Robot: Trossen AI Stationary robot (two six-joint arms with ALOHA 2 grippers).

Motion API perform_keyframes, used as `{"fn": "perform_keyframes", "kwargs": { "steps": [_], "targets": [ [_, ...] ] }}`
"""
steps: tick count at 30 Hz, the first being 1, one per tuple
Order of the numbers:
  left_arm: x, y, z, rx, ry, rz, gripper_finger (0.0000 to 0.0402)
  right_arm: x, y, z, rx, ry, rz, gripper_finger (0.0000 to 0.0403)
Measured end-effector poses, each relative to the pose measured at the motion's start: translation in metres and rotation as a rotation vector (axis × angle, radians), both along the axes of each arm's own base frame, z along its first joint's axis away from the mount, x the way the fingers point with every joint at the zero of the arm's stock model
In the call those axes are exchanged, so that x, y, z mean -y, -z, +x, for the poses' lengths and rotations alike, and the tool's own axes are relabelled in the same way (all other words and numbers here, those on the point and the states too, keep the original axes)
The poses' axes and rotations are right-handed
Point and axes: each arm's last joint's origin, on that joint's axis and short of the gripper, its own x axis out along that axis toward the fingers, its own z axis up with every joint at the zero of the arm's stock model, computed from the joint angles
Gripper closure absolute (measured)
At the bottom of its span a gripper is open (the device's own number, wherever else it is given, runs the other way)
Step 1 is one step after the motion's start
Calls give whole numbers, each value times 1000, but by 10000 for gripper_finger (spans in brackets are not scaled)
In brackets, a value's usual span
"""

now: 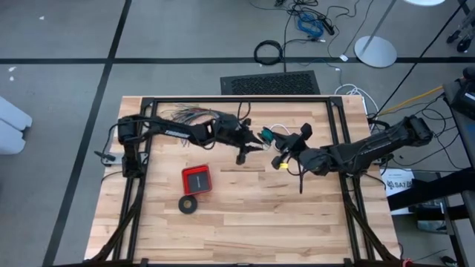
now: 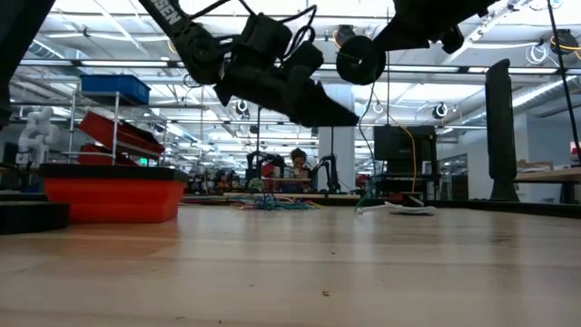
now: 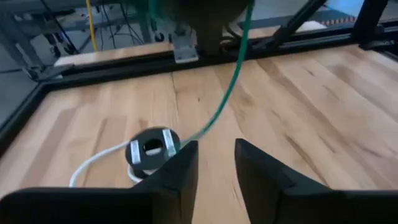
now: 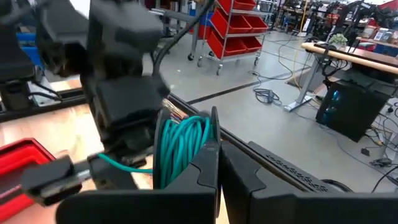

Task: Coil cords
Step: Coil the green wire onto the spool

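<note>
My right gripper [image 4: 217, 155] is shut on a small spool of teal-green wire [image 4: 183, 149], held above the table's middle [image 1: 265, 136]. From the coil a single teal strand [image 3: 227, 87] runs down to my left gripper [image 3: 216, 152], which is open and also clear of the table [image 1: 251, 148]. The strand ends at the tip of one left finger [image 3: 186, 155]. The white cord [image 3: 99, 158] with its black round piece [image 3: 151, 149] lies on the wood beyond the left fingers. My left gripper is open; the teal strand's end [image 3: 189, 138] reaches one fingertip, and I cannot tell whether it touches. My right gripper pinches the spool's thin black rim between its two shut fingers at one side of the coil. The coil is lifted clear of the table, with the strand leading off toward the left gripper.
A red box [image 1: 197, 179] and a black tape ring [image 1: 188, 204] lie near the table's front left. A fanned bundle of many-coloured wires [image 1: 189, 113] lies at the far left. A yellow tag [image 1: 283, 165] sits under the right arm. Black frame rails [image 1: 338, 126] border the table.
</note>
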Motion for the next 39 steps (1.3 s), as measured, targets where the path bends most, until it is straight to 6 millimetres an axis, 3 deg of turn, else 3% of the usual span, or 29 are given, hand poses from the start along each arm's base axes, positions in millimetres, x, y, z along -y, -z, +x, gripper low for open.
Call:
{"fn": "perform_keyframes", "kwargs": {
  "steps": [6, 12, 17, 26, 30, 39],
  "targets": [
    [7, 27, 13, 43, -74, -17, 264, 0, -5, -3, 25, -23, 14, 403],
    [4, 50, 20, 71, -156, -57, 260, -1, -6, -3, 35, -31, 13, 403],
    [3, 56, 22, 83, -203, -76, 259, -1, -6, -3, 35, -32, 13, 403],
    [7, 46, 25, 181, -237, -50, 261, -1, -7, -3, 39, -31, 14, 403],
    [9, 48, 25, 160, -235, -47, 276, -1, -7, -3, 40, -31, 14, 403],
    [6, 50, 24, 145, -233, -9, 357, -1, -7, -3, 40, -32, 12, 403]
  ]
}}
